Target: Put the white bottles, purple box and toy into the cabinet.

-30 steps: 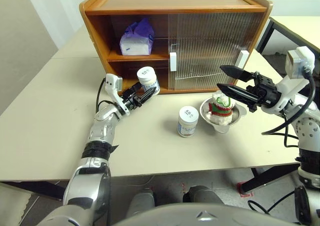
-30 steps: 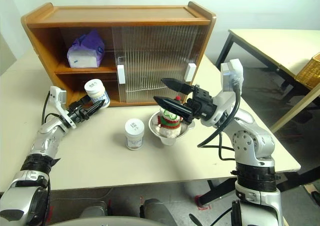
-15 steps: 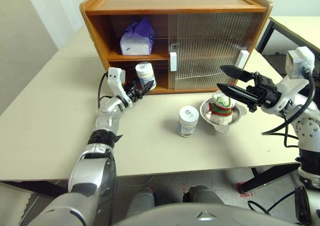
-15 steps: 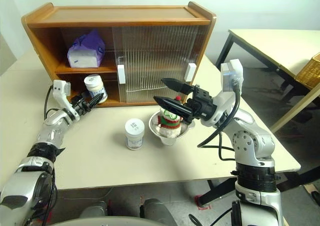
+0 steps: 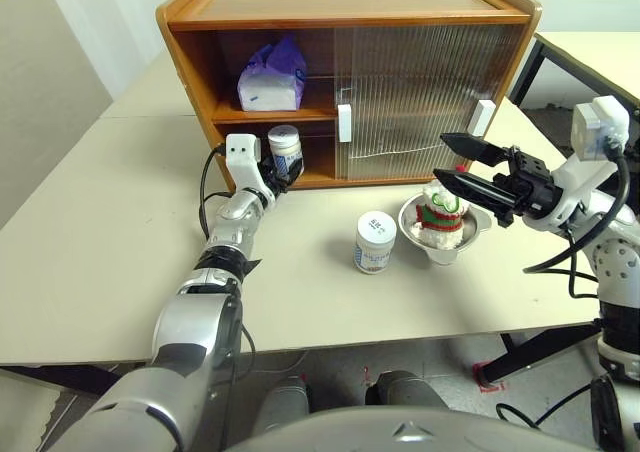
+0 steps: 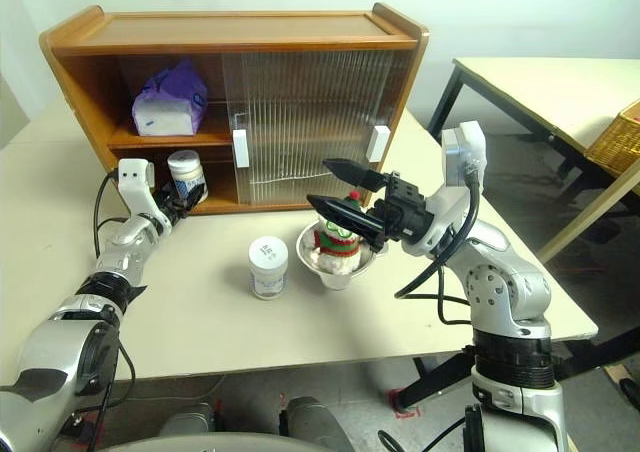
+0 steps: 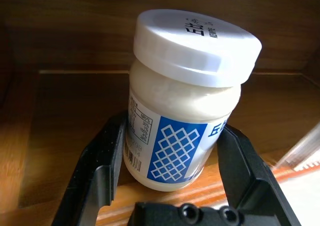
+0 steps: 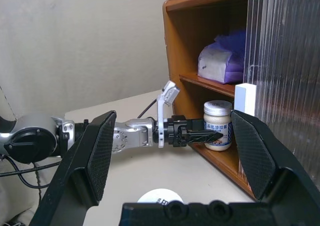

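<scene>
The left end effector (image 7: 172, 186) pinched one white bottle (image 5: 284, 149) by its sides, holding it upright at the front edge of the cabinet's (image 5: 350, 17) lower shelf, in the open left bay. The purple box (image 5: 272, 77) lay on the upper shelf of the cabinet, directly above that bottle. The second white bottle (image 5: 376, 241) stood on the tabletop (image 5: 90, 242) in front of the cabinet, just beside a steel bowl (image 5: 446, 244) holding the toy (image 5: 440, 215). The right end effector (image 5: 458, 162) hung above the toy, fingers spread and empty, in front of the cabinet's sliding doors, slid together over its right half.
</scene>
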Robot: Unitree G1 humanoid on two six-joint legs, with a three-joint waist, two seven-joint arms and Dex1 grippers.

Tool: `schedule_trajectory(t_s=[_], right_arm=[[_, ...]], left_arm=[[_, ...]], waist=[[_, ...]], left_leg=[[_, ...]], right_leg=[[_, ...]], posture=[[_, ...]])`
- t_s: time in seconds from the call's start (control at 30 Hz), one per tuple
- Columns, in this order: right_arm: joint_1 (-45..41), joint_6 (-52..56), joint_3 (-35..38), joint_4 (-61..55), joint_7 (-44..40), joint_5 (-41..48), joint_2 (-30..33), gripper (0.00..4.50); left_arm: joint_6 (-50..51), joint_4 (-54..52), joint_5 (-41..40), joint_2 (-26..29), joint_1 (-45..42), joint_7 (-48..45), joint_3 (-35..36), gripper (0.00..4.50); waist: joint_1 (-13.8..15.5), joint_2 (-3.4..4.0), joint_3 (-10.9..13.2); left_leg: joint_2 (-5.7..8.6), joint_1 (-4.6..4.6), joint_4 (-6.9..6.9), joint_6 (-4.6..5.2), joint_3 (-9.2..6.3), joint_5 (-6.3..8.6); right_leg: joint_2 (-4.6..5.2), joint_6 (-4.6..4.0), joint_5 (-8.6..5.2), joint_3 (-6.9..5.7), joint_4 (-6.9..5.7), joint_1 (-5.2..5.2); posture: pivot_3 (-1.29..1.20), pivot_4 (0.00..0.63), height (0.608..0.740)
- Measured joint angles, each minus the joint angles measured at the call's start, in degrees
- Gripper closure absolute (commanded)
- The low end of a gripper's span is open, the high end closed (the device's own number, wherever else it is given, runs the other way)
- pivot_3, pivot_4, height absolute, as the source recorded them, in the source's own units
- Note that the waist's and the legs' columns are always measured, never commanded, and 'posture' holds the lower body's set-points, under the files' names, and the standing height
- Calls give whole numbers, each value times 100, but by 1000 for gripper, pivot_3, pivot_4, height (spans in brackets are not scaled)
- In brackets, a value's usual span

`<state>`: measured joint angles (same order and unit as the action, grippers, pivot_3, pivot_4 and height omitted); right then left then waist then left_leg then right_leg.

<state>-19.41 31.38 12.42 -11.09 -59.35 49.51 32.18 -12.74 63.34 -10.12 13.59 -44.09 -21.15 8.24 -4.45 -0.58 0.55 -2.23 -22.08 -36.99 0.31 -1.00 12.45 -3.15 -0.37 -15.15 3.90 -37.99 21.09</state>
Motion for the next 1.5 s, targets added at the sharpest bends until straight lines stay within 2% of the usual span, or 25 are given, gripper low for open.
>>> schedule_trajectory(t_s=[0.33,0.63,0.77,1.2,1.5], right_arm=[[73,0,34,-120,71,12,19,0],[381,4,246,-439,288,147,62,0],[438,12,248,-458,347,192,70,0],[240,11,213,-346,287,206,75,0],[186,20,51,-206,154,204,67,0]], left_arm=[[-171,480,116,-114,-310,299,82,1447],[-191,763,220,-139,-478,521,81,1447],[-191,825,278,-157,-534,547,79,45],[-483,726,280,-87,-494,443,289,18],[-569,-30,21,-43,16,-64,450,18]], waist=[[-73,0,0],[-281,0,0],[-404,1,0],[-452,1,0],[-344,2,0]], left_leg=[[4,-11,-8,9,1,5],[7,-39,-54,46,1,27],[12,-71,-89,63,0,38],[22,-77,-92,64,-1,39],[24,-77,-90,64,-1,39]], right_leg=[[0,6,3,0,11,2],[-1,16,2,-2,14,6],[0,30,7,-2,15,16],[3,35,10,-1,17,18],[3,34,11,-1,18,19]], posture=[[-207,0,740],[-242,0,740],[-238,0,740],[-179,0,740],[-149,0,740]])
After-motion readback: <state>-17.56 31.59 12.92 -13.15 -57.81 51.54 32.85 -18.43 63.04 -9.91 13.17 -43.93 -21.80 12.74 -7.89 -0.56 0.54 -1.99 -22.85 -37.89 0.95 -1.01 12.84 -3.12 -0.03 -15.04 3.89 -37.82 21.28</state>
